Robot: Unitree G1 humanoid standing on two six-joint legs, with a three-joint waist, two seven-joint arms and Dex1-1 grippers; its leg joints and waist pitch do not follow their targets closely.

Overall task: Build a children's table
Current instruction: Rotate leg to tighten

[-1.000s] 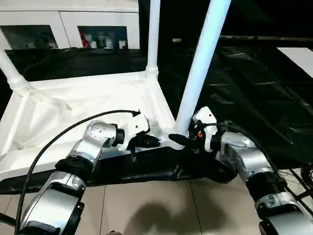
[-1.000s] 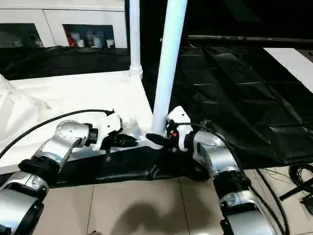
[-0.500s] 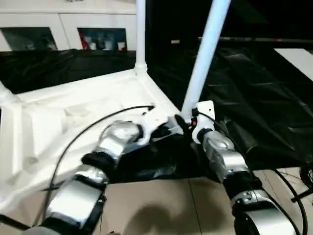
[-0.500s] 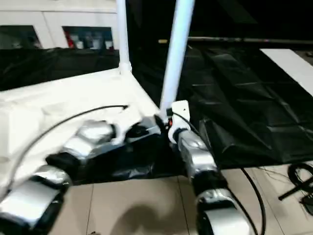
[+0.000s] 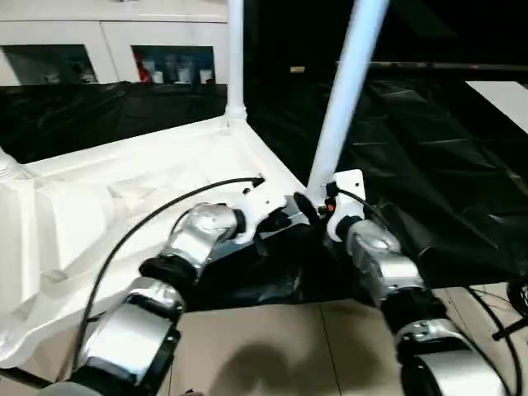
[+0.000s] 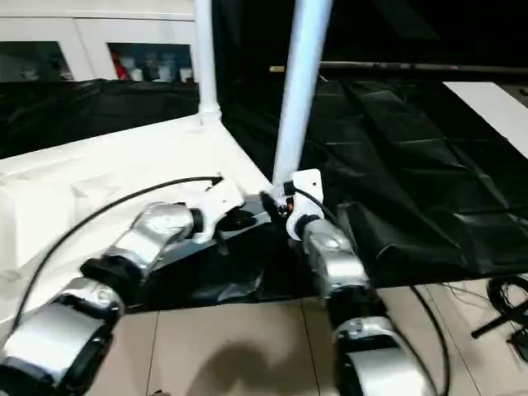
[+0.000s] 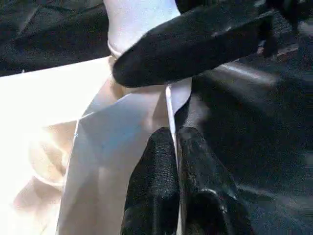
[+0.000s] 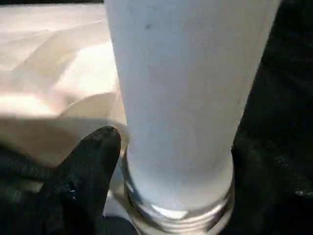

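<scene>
Both pincers are seen at the near corner of the upturned children's table top [image 5: 124,194], which lies on the black-covered bench [image 5: 429,157]. The left pincer [image 7: 175,147] is closed on the thin rim of the table top: in the left wrist view its two black fingers are pressed together with the white edge caught between them. The right pincer [image 8: 171,161] is set around the base of the nearest leg [image 5: 342,91], one black finger [image 8: 85,166] lying against one side of the tube and the other against the opposite side, so that the leg is gripped just above its ribbed collar. That leg is stood in the corner socket and leans slightly to the robot's right. A second leg [image 5: 235,58] is stood upright in the far corner socket, and the base of a third leg [image 5: 8,165] is seen at the robot's far left. White cabinets [image 5: 107,41] are seen beyond the bench, and pale floor tiles [image 5: 264,346] lie below its near edge, between the silver forearms.
</scene>
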